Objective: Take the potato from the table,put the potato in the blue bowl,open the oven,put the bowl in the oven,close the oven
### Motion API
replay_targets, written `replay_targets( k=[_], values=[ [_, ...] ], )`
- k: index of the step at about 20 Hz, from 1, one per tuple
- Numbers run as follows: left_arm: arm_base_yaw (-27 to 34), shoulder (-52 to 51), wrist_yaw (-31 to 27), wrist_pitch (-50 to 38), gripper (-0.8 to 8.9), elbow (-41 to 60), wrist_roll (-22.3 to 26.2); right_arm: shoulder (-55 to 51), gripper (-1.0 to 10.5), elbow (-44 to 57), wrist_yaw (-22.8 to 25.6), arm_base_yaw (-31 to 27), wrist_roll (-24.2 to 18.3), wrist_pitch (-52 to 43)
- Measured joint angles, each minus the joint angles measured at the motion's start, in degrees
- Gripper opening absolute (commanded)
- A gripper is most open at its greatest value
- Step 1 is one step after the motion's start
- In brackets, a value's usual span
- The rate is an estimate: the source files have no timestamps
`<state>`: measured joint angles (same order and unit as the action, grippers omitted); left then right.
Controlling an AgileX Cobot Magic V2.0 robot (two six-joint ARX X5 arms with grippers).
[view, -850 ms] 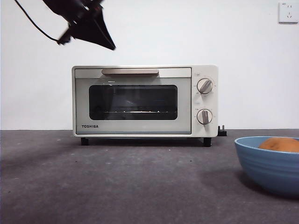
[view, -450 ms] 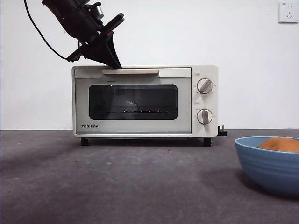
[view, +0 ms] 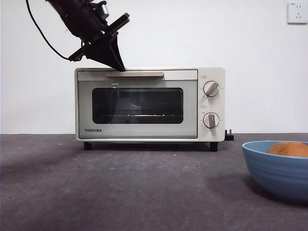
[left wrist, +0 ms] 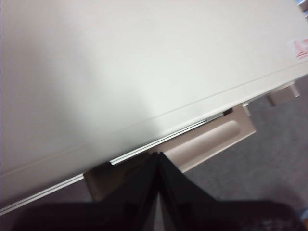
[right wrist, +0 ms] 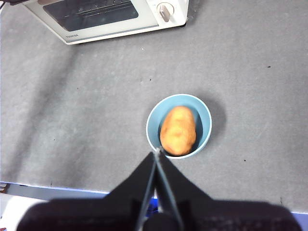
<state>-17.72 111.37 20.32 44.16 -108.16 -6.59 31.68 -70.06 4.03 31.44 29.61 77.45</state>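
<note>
The cream-white oven [view: 149, 103] stands at the back of the table [view: 120, 187] with its glass door closed. My left gripper [view: 120, 68] comes down from the upper left, its shut tips at the oven's top front edge by the left end of the beige handle [view: 134, 74]. In the left wrist view the shut left gripper [left wrist: 157, 155] points at the handle [left wrist: 211, 139] below the oven's top [left wrist: 144, 57]. The potato [right wrist: 178, 131] lies in the blue bowl [right wrist: 204, 113], seen at the front right as bowl [view: 276, 171] and potato [view: 288, 149]. My right gripper [right wrist: 157, 153] hangs shut above the bowl's near rim, holding nothing.
Two round knobs [view: 211, 89] sit on the oven's right side. A wall socket [view: 297, 12] is high on the white wall. A black plug [view: 229, 136] lies by the oven's right foot. The table's near edge [right wrist: 57, 191] shows in the right wrist view.
The left gripper has come down and to the right from the top left corner, reaching the oven's top edge at the handle. The bowl and potato have not moved.
</note>
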Motion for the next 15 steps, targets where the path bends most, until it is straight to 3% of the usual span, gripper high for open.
replay_targets(
  k=[6, 15],
  values=[
    [-3.3, -0.9, -4.5, 4.7, -0.06, -0.3, 3.7, 0.0, -0.1, -0.9, 0.0, 0.0, 0.0, 0.0],
    [-6.4, -1.1, -7.7, 12.5, -0.06, -0.3, 4.7, 0.0, -0.1, -9.2, 0.0, 0.0, 0.0, 0.1]
  ],
)
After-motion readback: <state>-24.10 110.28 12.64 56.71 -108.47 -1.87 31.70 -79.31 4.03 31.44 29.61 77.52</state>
